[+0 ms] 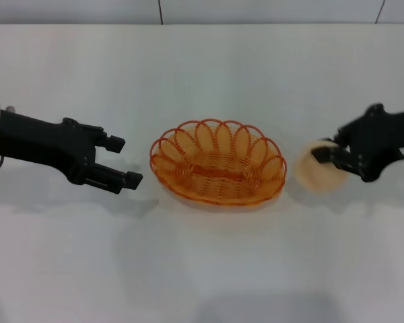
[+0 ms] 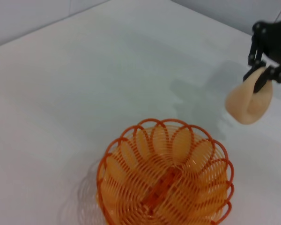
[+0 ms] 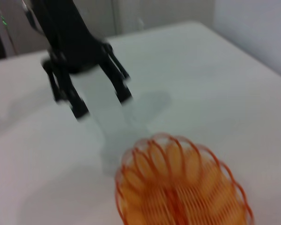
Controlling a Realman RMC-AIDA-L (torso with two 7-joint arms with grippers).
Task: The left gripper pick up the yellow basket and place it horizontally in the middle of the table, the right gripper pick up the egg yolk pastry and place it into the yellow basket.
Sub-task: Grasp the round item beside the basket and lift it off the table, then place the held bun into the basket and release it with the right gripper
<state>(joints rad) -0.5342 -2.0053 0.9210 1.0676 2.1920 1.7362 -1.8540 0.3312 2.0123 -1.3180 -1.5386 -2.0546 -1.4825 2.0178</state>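
The yellow basket lies lengthwise across the middle of the white table, empty; it also shows in both wrist views. My left gripper hovers open just left of the basket, apart from it, and appears far off in the right wrist view. To the basket's right, my right gripper is shut on the egg yolk pastry, a pale cream-tan round held tilted on edge above the table. The left wrist view shows the pastry hanging from those black fingers.
A pale wall runs along the table's far edge. The pastry's shadow falls on the table beneath it.
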